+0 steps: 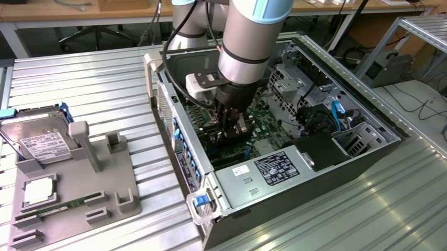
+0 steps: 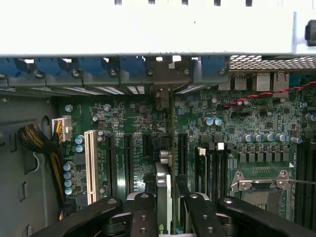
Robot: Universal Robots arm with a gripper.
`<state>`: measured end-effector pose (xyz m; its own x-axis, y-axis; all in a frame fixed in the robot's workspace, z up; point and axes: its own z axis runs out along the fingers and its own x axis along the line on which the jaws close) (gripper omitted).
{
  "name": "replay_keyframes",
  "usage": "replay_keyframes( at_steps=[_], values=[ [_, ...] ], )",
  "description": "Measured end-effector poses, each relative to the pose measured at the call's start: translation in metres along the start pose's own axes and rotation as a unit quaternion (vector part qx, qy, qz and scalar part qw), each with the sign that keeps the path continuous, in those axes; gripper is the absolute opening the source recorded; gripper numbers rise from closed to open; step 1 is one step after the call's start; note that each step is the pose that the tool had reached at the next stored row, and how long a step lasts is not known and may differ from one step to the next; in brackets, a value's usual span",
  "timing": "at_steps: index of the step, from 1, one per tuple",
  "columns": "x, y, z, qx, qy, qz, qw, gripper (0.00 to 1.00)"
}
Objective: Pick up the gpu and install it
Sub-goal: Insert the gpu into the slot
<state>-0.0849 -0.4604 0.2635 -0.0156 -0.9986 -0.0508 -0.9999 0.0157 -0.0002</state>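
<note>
**Operator:** From the exterior view's left I see the grey parts holder [image 1: 104, 193] on the ribbed metal worktop [image 1: 91, 83]. A silver labelled hard drive [image 1: 38, 141] leans in it, with a square chip [image 1: 38, 191] and a green RAM stick [image 1: 59, 207] lying lower down.

**Second:** And the arm?

**Operator:** Next comes the open computer case [image 1: 363, 151], lying on its side. My arm [image 1: 248, 47] stands nearly vertical over it, forearm pointing straight down, the wrist camera block [image 1: 202, 86] on the side towards the exterior view's left. The pincer [image 1: 227, 133] reaches deep into the case, low over the motherboard [image 1: 262, 128].

**Second:** What does it hold?

**Operator:** The gpu [image 2: 164, 195]. In the wrist view the pincer [image 2: 168, 212] is narrowed onto the card, one black finger [image 2: 143, 212] pressed to each face. The card stands on edge, seen thin, in line with the row of black expansion slots [image 2: 127, 163] and pointing at the blue slot clips [image 2: 133, 66] along the case's rear wall. I cannot tell whether it is seated.

**Second:** Further right?

**Operator:** The power supply [image 1: 276, 167] with its label, then blue cables [image 1: 337, 115] near the drive bays.
</note>
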Motion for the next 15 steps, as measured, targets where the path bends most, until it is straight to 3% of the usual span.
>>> replay_keyframes(
  at_steps=[15],
  values=[
    [0.0001,0.0002,0.0023,0.0000,-0.0001,0.000,1.0000,0.26]
  ],
)
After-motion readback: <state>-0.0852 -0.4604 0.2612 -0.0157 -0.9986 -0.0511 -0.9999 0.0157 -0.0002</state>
